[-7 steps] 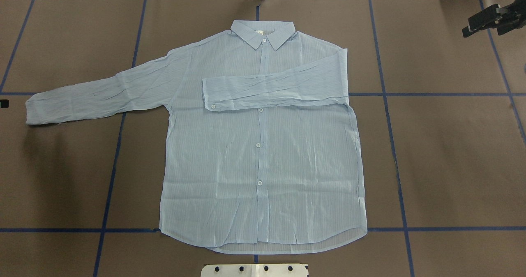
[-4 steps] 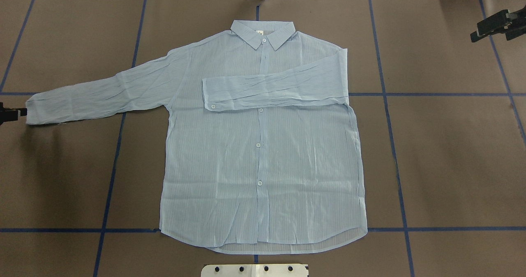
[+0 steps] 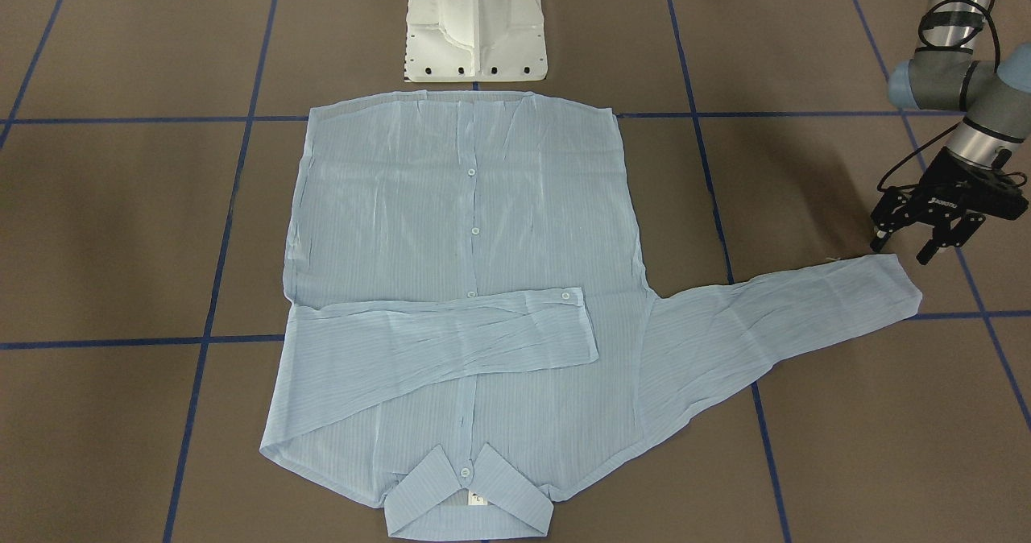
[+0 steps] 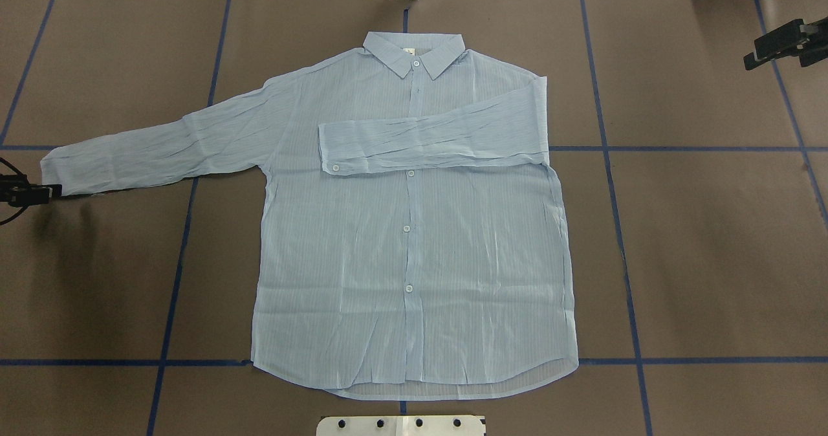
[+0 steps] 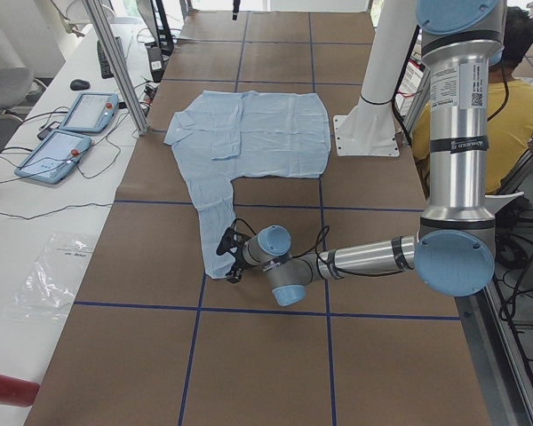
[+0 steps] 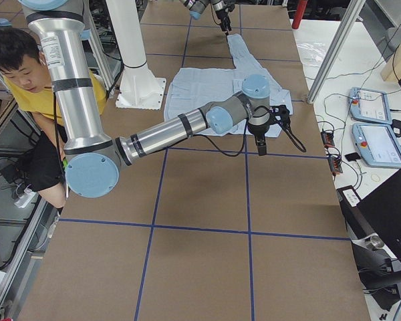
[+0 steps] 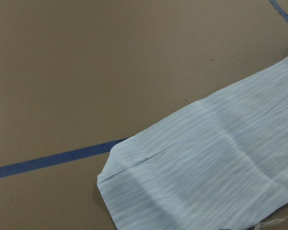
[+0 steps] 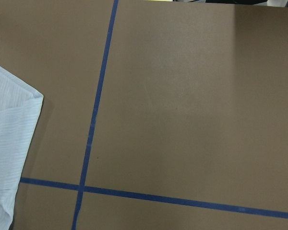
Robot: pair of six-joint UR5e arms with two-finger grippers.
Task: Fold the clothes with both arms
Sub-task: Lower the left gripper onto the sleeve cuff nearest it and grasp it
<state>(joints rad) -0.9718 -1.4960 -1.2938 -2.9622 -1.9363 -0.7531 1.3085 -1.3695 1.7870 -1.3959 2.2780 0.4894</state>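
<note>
The brown table (image 4: 711, 261), gridded with blue tape (image 4: 711, 148), holds the shirt (image 4: 414, 261) flat, buttons up, its hem (image 4: 453, 391) by the white base (image 4: 401, 425) at the near edge and its collar (image 4: 414, 51) towards the far edge. One sleeve (image 4: 427, 140) lies folded across the chest; the other sleeve (image 4: 162, 151) stretches towards the left edge, where the left gripper (image 3: 900, 252) stands with jaws spread just beside the cuff (image 4: 55, 174). The right gripper (image 4: 779, 43) hangs towards the far edge on the right, well apart from the shirt; whether its jaws are parted I cannot tell
</note>
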